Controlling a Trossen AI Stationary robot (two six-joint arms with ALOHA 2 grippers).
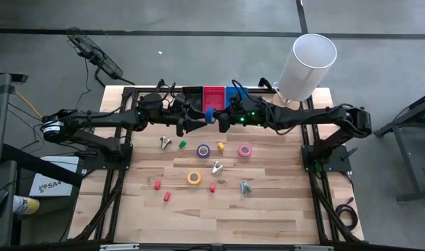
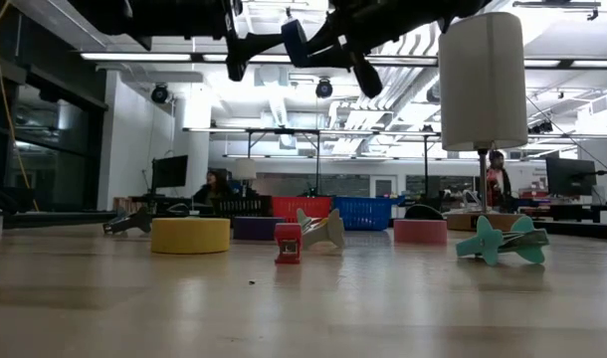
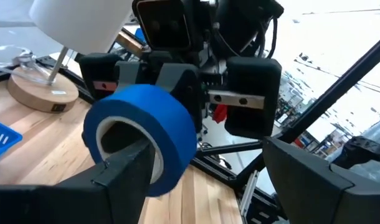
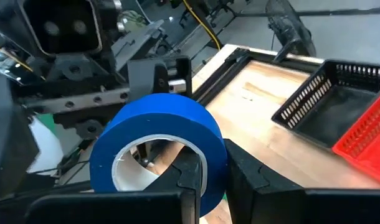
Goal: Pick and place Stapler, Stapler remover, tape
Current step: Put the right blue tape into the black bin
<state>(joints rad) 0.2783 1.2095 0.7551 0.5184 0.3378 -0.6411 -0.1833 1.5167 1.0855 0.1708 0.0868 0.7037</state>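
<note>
A blue tape roll (image 1: 209, 115) hangs in the air near the table's far edge, between my two grippers. My right gripper (image 1: 223, 120) reaches it from the right and is shut on it (image 4: 159, 124). My left gripper (image 1: 191, 122) faces it from the left and is open (image 3: 209, 155), with one finger (image 3: 118, 180) in the roll's open centre (image 3: 152, 118). A second blue roll (image 1: 203, 150), a pink roll (image 1: 244, 150) and a yellow roll (image 1: 194, 177) lie flat on the table. Staple removers (image 1: 166, 143), (image 1: 217, 167), (image 1: 245, 186) lie among them. I cannot make out a stapler. My right gripper pinches the blue roll's wall (image 4: 212, 146), one finger (image 4: 184, 177) inside the open centre and one (image 4: 252, 180) outside. It comes level from the table's right. The roll is lifted clear and stands on edge. My left gripper has one finger inside the roll's centre; I cannot tell whether it touches.
Black (image 1: 191, 90), red (image 1: 214, 94) and blue (image 1: 232, 92) baskets stand at the far edge, just behind the grippers. A white lamp (image 1: 310, 66) stands at the far right corner. Small coloured blocks (image 1: 157, 185), (image 1: 212, 187), (image 1: 182, 144) are scattered mid-table. The nearest part of the table (image 1: 219, 223) shows bare wood.
</note>
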